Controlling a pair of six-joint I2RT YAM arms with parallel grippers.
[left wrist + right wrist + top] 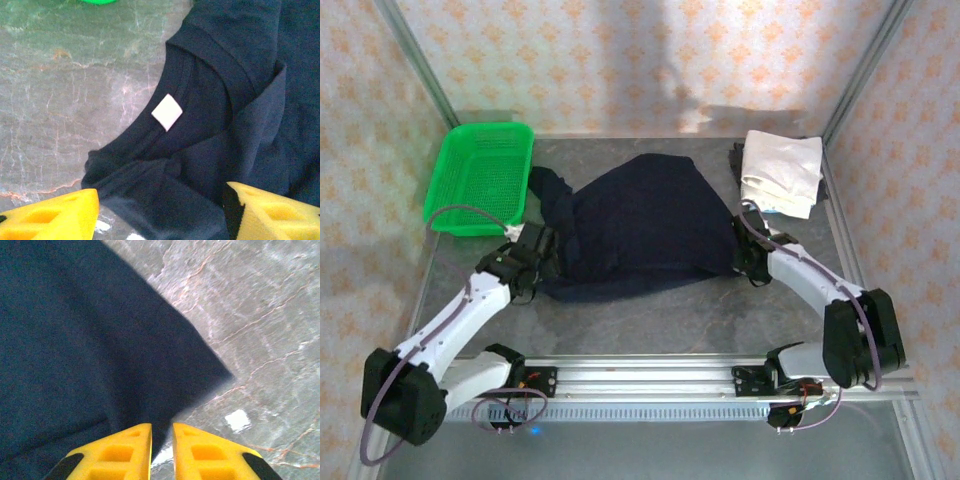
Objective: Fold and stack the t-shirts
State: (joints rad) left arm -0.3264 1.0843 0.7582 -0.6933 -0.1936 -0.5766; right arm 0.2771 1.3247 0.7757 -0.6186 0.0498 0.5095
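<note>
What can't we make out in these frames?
- Right wrist: whether the right fingers pinch the navy t-shirt; gap narrow, shadowed.
- Left wrist: neck label print, blurred; green basket cut off by top edge.
- Top external: lower layers of the white t-shirt, under its top fold.

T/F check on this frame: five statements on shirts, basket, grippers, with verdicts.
1. The folded white cloth t-shirt lies on the dark navy cloth t-shirt. False: it lies beside it, at the far right corner of the table.
2. The green plastic mesh basket sits far left. True.
3. The navy shirt's white neck label faces up. True.
4. The left gripper has its fingers pressed together. False: they stand wide apart over the collar.
5. The right gripper is at the basket. False: at the navy shirt's edge.
</note>
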